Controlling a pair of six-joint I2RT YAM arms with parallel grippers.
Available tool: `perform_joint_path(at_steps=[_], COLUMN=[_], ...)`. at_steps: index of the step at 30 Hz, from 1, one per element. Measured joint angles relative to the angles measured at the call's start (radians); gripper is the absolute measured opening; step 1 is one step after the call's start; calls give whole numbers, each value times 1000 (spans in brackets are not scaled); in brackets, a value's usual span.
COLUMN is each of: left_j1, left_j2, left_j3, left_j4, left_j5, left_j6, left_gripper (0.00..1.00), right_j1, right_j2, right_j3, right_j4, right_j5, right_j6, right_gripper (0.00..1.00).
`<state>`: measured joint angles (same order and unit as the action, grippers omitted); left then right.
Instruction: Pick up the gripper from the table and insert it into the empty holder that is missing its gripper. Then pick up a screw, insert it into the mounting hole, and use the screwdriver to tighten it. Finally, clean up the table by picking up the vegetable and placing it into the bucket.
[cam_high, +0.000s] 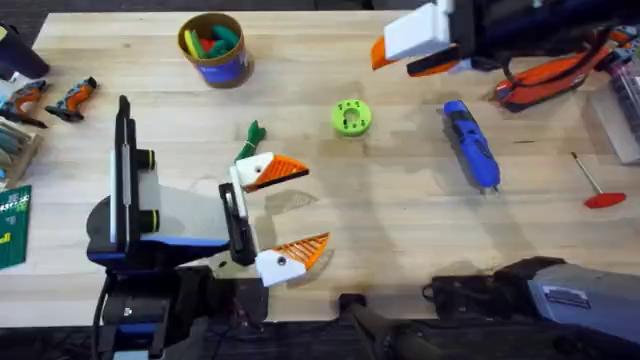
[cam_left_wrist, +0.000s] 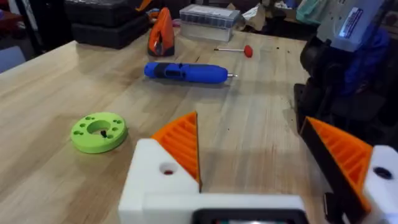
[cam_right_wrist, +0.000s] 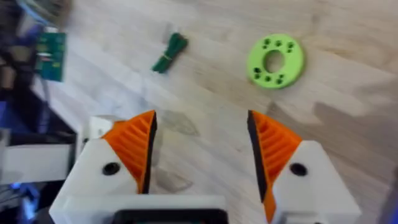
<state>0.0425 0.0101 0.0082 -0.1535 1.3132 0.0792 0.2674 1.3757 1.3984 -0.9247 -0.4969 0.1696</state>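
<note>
Overhead, pale wooden table (cam_high: 400, 210) bears screwdriver (cam_high: 470, 145) and bucket (cam_high: 213, 50).

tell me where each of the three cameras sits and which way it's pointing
Overhead: above the arms' bases, looking down and forward at the table; left gripper open.
Left wrist: on the left arm, low, looking across the table at the screwdriver and green disc; own orange pads at the bottom.
Right wrist: on the right arm, looking down at the vegetable; right gripper open.
All three share the disc.
</note>
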Motion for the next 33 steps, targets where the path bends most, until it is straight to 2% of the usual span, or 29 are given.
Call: perform_joint_path(at_steps=[8, 14, 17, 25, 29, 33], left_j1=[0, 0, 0, 0, 0, 0], left_j2=[0, 0, 0, 0, 0, 0], left_j3=[0, 0, 0, 0, 0, 0], left_j4=[0, 0, 0, 0, 0, 0], left_j5=[0, 0, 0, 0, 0, 0], left_j6=[0, 0, 0, 0, 0, 0], left_gripper=[985, 985, 985, 985, 985, 985], right_j1=[170, 309, 336, 338, 339, 343], right_j2=[178, 298, 350, 469, 501, 511], right_j3=[165, 185, 185, 185, 185, 185], right_j4=[-125, -124, -113, -87, -70, -56], right_j5=[355, 559, 605, 651, 649, 649], right_j6=[-37, -48, -51, -51, -53, -55], right_gripper=[761, 753, 751, 762, 880, 943])
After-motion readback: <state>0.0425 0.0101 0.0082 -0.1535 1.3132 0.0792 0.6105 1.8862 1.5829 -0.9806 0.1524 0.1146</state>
